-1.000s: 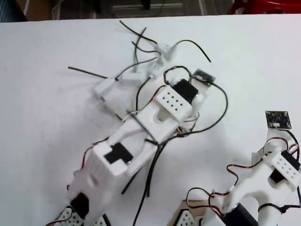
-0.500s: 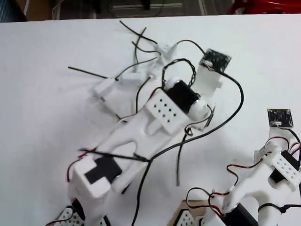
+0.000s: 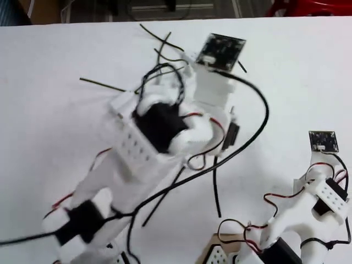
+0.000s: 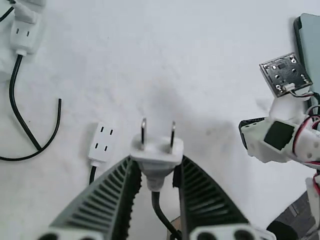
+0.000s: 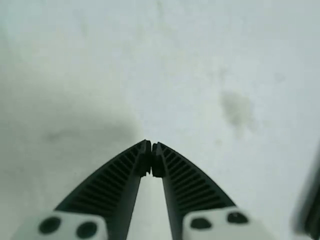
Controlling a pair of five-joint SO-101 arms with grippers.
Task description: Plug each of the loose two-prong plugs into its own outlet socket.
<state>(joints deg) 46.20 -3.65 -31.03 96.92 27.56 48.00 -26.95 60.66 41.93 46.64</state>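
The left arm [image 3: 148,132] is now swung up toward twelve o'clock; the plug [image 4: 156,152] is clamped in the left gripper [image 4: 156,164], prongs forward, off the table [image 4: 200,60]; the right gripper [image 5: 150,159] is closed empty at four o'clock; prongs should be squared to the nearby socket [image 4: 101,145] before pushing.

White table [image 3: 49,137]: outlet sockets [image 4: 102,144] w/ black cords [image 3: 102,84].
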